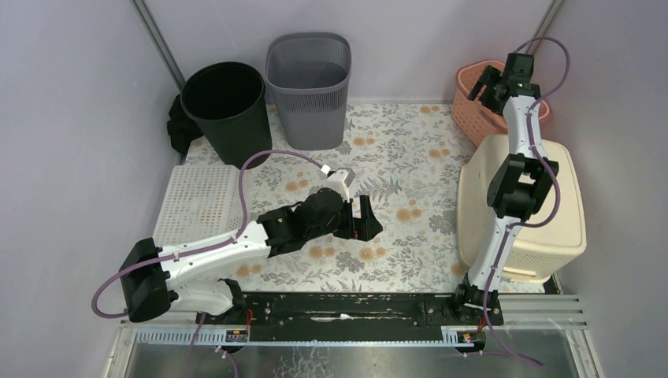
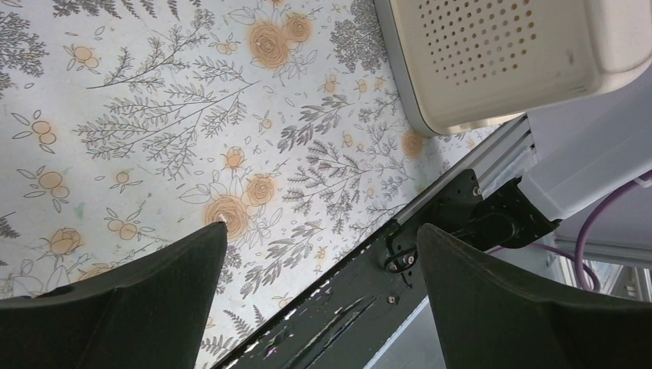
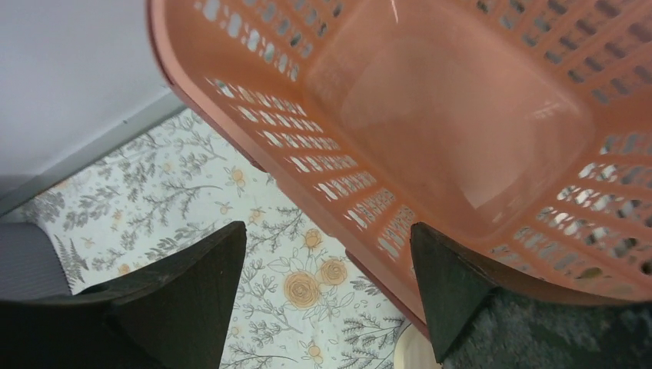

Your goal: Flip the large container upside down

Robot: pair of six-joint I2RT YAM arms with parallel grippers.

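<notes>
Hovering at the far right corner, the right claw [image 1: 490, 85] stands spread over the orange basket [image 3: 461, 123]; only its wrist view shows the slotted rim passing between the fingers. The large cream container [image 1: 543, 228] sits on the floral tabletop [image 1: 394, 150] just nearer, beside the right arm. The left claw [image 1: 369, 219] hangs spread wide mid-tabletop, its wrist view catching the container's perforated corner.

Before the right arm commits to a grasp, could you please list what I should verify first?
1. Right gripper jaws apart: ok.
2. Orange basket rim lined up between its fingers: ok.
3. Fingers touching the orange basket: cannot tell.
4. Orange basket empty: ok.
5. Left gripper open, holding nothing: ok.
6. Large cream container already base up: cannot tell.
</notes>
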